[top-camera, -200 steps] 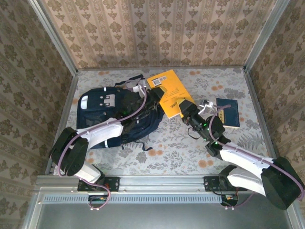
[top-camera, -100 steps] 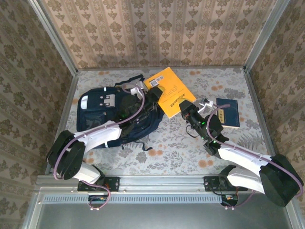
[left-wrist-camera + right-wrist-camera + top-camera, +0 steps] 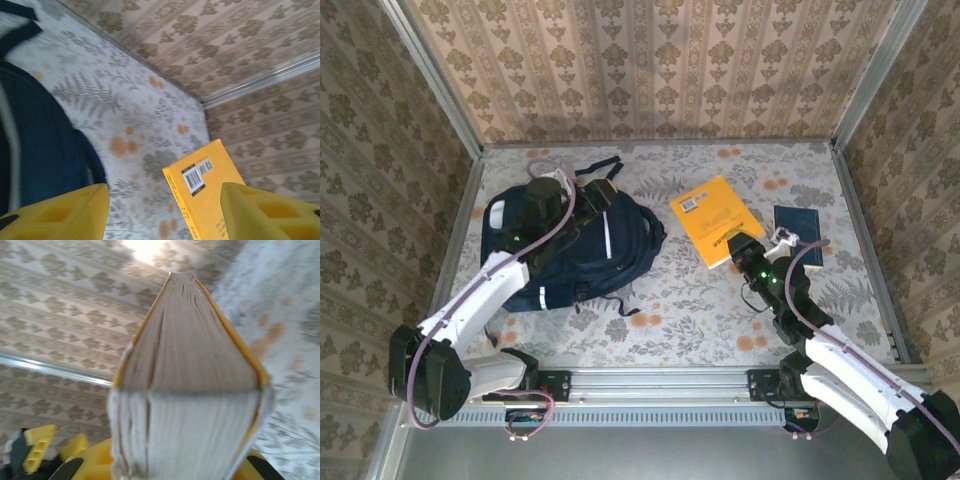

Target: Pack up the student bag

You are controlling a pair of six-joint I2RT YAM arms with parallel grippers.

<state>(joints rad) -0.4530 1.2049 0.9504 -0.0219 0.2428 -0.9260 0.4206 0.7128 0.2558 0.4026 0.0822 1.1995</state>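
Since the earlier frames, the yellow book (image 3: 710,215) has been drawn away from the bag (image 3: 605,245). It was propped over the bag's right end then and is now seen to the right of the bag, clear of it. The left arm has been pulled back too; its wrist is now over the bag's far left part.

Bag: lying on the table (image 3: 660,310), left of centre, dark navy, white stripes visible on top.

Right gripper (image 3: 735,247): clamped on the near corner of the yellow book. In the right wrist view the page edges are seen end-on, pinched between the yellow fingers (image 3: 92,457). Whether the book rests on the table cannot be told.

Left gripper (image 3: 162,195): fingers spread apart, nothing held between them. In the left wrist view the bag's dark fabric is seen at the left and the yellow book, barcode up, at the lower right.

Blue book (image 3: 798,235): flat on the table, just right of the right gripper, near the right wall.
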